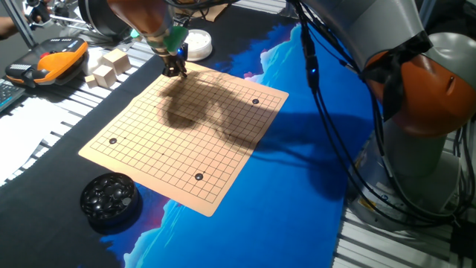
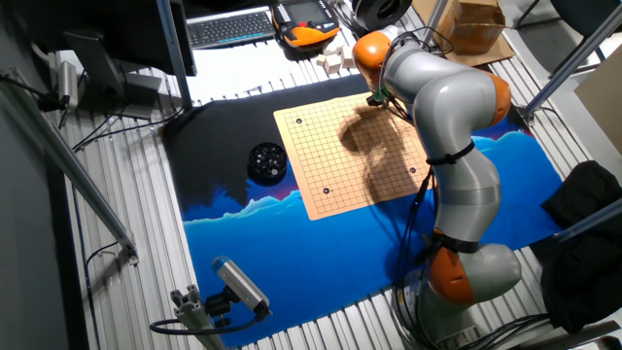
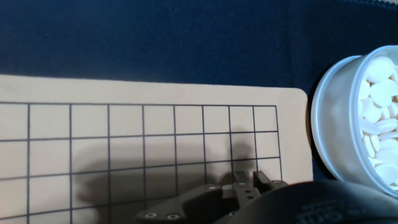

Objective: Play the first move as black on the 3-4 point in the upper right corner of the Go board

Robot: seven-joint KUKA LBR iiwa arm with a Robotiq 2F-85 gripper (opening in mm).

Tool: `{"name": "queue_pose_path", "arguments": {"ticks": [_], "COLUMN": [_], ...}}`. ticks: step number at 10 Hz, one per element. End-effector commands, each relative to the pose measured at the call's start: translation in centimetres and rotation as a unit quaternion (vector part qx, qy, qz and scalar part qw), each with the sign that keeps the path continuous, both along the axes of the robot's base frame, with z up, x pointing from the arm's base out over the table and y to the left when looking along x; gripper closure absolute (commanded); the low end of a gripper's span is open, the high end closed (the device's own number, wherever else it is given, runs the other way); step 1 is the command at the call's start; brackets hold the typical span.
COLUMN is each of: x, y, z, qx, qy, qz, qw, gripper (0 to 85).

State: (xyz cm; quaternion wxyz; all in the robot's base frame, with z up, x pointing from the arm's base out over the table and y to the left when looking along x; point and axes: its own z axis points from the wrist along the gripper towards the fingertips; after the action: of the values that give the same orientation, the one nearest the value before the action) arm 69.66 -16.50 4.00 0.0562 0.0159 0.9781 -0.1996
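1. Gripper: we see it low over the board at its far corner, just inside the edge. We judge this pose suits a placement near a corner point. In the hand view the jaws appear close together, but we cannot tell whether they clamp a stone.
2. Black stones: three already lie on the board. The rest fill the black bowl beside the board's near edge, well apart from the gripper.
3. White-stone bowl: it stands on the table just beside the corner under the gripper. We judge it the nearest obstacle to any sideways move.
4. Farther off: wooden blocks and an orange pendant, clear of the board.
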Motion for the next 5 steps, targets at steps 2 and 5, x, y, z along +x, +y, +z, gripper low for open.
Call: {"name": "queue_pose_path", "arguments": {"ticks": [2, 5], "x": [0.00, -0.01], "y": [0.01, 0.06], "z": [0.00, 0.03], "qx": [0.002, 0.005], "qy": [-0.001, -0.002], "qz": [-0.001, -0.004], "qw": [1.0000, 1.0000], "gripper": [68.0, 68.0]}}
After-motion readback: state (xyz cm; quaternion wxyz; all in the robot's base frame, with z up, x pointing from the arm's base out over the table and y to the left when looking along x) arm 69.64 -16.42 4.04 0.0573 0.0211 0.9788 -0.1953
